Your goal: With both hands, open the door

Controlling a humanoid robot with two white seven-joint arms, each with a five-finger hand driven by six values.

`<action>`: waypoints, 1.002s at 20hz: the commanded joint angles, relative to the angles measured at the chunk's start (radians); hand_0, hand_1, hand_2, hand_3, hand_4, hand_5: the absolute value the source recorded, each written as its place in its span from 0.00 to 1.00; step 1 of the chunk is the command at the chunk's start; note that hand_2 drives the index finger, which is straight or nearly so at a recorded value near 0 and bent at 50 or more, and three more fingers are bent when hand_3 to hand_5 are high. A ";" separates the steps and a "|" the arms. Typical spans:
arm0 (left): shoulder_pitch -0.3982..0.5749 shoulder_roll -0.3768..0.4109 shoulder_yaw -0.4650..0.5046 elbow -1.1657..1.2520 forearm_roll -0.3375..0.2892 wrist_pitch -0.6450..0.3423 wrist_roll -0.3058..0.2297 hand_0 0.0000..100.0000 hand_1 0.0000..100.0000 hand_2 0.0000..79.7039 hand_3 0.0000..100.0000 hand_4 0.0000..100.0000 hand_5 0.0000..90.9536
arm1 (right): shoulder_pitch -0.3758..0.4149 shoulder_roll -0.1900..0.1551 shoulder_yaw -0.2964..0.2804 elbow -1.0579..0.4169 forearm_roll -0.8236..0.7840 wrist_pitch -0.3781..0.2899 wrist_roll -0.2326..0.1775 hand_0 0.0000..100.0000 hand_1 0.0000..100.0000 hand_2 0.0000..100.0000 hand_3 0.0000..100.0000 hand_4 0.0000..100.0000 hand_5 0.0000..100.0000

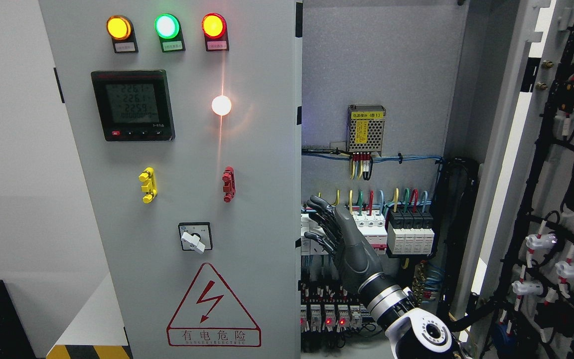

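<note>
**Cabinet doors at mid-task: one leaf swung out, one leaf shut**

Right hand (328, 230) is reaching up from the lower right into the open half of the electrical cabinet, its dark fingers (319, 205) spread and relaxed, holding nothing. The fingertips are lying just beside the free vertical edge of the left door (247, 164), which is standing closed and facing the camera. The right door (556, 209) is already standing swung well outward at the picture's right, showing its wired inner face. The left hand is not appearing in the view.

The left door is carrying three indicator lamps (167, 26), a digital meter (132, 104), a yellow handle (148, 185), a red handle (228, 184), a rotary switch (195, 238) and a warning triangle (213, 308). Judging by its look, the leaf is stiff painted sheet metal, smooth and fairly slippery to bare fingertips, and probably moderately heavy with its fittings; it should be swinging as one rigid piece about hinges on its far left side.

The best hold appears to be the free right edge, hooked from behind with curled fingers, since pulling far from the hinges demands least force. The lamps and meter are looking fragile and are best left untouched. Behind the hand, the breaker row (391, 229) and coloured wires (366, 197) are sitting close, so snagging is a risk.
</note>
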 commanded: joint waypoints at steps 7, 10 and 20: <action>0.000 0.000 -0.011 0.000 -0.011 0.000 0.000 0.00 0.00 0.00 0.00 0.00 0.00 | -0.009 -0.011 -0.001 0.011 -0.009 0.003 0.037 0.19 0.00 0.00 0.00 0.00 0.00; 0.000 0.000 -0.011 0.000 -0.011 0.000 0.000 0.00 0.00 0.00 0.00 0.00 0.00 | -0.013 -0.011 -0.001 0.014 -0.014 0.003 0.045 0.19 0.00 0.00 0.00 0.00 0.00; 0.000 0.000 -0.011 -0.001 -0.011 0.000 0.000 0.00 0.00 0.00 0.00 0.00 0.00 | -0.035 -0.012 -0.001 0.054 -0.023 0.029 0.089 0.19 0.00 0.00 0.00 0.00 0.00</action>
